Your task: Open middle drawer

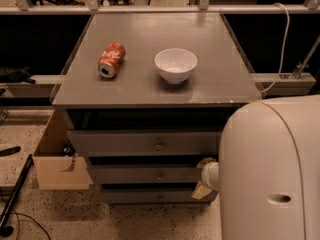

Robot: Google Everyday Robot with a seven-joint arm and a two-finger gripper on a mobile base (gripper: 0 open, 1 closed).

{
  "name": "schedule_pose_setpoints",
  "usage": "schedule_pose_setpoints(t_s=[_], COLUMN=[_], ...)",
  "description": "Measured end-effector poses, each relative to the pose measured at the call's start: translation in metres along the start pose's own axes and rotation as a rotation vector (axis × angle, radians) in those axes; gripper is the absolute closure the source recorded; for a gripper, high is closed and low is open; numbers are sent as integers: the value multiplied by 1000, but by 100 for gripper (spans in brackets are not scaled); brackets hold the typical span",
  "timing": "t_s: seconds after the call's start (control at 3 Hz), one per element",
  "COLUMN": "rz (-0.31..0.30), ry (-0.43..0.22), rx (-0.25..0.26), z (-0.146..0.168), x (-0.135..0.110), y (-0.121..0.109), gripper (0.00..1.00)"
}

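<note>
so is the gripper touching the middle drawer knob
Apart. The camera view shows the gripper by the middle drawer's right end, bare front between it and the knob.

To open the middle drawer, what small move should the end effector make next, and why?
Probably slide the end effector sideways to the small round knob at the centre of the middle drawer. The end effector is at about the drawer's height but near the right end of its front, apart from the knob, which nothing is touching. The drawer does not look pulled out.
</note>
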State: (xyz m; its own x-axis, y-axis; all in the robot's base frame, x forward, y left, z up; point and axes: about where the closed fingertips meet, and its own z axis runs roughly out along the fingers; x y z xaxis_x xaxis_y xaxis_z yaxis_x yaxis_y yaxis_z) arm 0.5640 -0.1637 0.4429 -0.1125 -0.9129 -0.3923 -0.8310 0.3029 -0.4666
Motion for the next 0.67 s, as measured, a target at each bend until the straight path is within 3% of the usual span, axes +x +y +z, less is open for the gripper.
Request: schedule_pose_setpoints(t_s=[0.67], rz=[32], ry=[-21], rx=[32], z=[7], x=[1], y=[0], gripper=[0])
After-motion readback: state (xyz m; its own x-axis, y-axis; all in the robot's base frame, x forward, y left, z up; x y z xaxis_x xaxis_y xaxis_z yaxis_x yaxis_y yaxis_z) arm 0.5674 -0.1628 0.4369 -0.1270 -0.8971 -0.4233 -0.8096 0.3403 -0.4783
